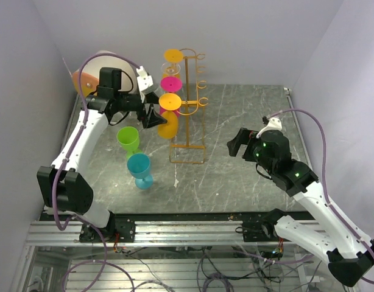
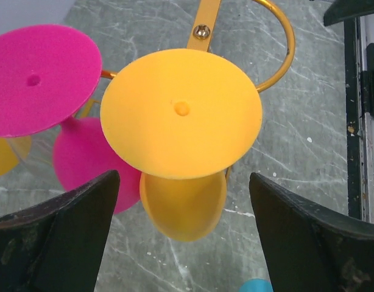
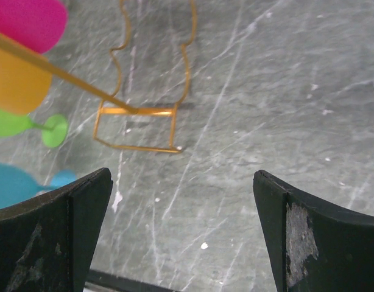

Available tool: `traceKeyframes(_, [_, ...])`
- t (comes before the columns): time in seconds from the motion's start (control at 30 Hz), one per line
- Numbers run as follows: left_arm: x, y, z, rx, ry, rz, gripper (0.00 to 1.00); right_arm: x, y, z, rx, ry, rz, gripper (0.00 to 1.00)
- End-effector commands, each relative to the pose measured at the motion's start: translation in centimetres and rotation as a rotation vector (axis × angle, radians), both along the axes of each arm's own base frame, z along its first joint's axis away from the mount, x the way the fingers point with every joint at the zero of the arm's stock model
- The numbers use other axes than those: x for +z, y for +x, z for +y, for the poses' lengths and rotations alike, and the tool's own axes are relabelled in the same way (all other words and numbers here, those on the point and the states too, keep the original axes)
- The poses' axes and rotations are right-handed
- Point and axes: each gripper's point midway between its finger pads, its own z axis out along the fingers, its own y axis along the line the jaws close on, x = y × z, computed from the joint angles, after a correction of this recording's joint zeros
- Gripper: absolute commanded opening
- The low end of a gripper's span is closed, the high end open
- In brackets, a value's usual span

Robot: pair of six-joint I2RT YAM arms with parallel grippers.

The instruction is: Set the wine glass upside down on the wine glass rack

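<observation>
Left wrist view shows your left pincer [image 2: 182, 179] spread either side of the orange wine glass [image 2: 181, 115], hanging bowl-down on the wine glass rack [image 2: 208, 11]. Its loop seemingly carries the foot, so no grip is needed; your right pincer [image 3: 182, 176] is spread, empty.

Bright even light; soft shadows; close wrist-view foregrounds blurred.
</observation>
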Motion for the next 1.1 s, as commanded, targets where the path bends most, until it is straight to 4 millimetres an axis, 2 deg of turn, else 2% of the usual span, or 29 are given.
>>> traceKeyframes(0.0, [0.1,-0.7,1.0,0.061,0.059,-0.013,0.97,0.6,-1.0,3.6,0.223,0.064,-0.021,1.00])
traceKeyframes(0.13, [-0.1,0.6,3.6,0.258,0.157,-0.028,0.97,-0.3,-2.4,6.4,0.391,0.104,0.018,1.00])
traceKeyframes(0.2, [0.1,0.6,4.9,0.334,0.202,-0.040,0.97,-0.8,-2.6,6.8,0.413,0.100,0.030,1.00])
traceKeyframes(0.37, [1.2,-0.4,7.9,0.498,0.276,-0.054,0.97,-1.2,-2.9,7.3,0.436,0.101,0.032,0.99])
traceKeyframes(0.47, [2.3,-1.3,10.4,0.624,0.328,-0.078,0.97,-1.5,-3.3,8.1,0.466,0.118,0.037,0.99])
traceKeyframes(0.6, [3.8,-2.6,14.2,0.821,0.381,-0.099,0.97,-2.3,-3.3,8.0,0.442,0.114,0.044,0.99])
traceKeyframes(0.67, [3.1,-3.7,15.3,0.892,0.403,-0.023,0.97,-2.5,-3.2,8.0,0.430,0.124,0.042,0.99])
traceKeyframes(0.73, [0.8,-4.9,15.7,0.901,0.481,0.132,0.97,-2.4,-3.3,8.2,0.434,0.141,0.039,1.00])
traceKeyframes(0.77, [0.9,-5.6,15.9,0.891,0.510,0.170,0.97,-2.4,-3.2,8.3,0.434,0.151,0.036,1.00])
traceKeyframes(0.87, [-1.1,-5.7,17.8,0.963,0.608,0.239,0.97,-2.2,-3.2,8.5,0.434,0.173,0.027,1.00])
traceKeyframes(0.9, [-1.1,-5.8,17.8,0.984,0.582,0.233,0.97,-2.2,-3.2,8.6,0.432,0.174,0.029,1.00])
traceKeyframes(1.0, [-0.9,-7.8,15.0,0.824,0.489,0.261,0.97,-2.3,-3.2,8.5,0.431,0.166,0.042,1.00])
traceKeyframes(1.07, [-1.1,-9.3,13.7,0.707,0.488,0.301,0.84,-2.5,-3.2,8.2,0.424,0.153,0.046,1.00])
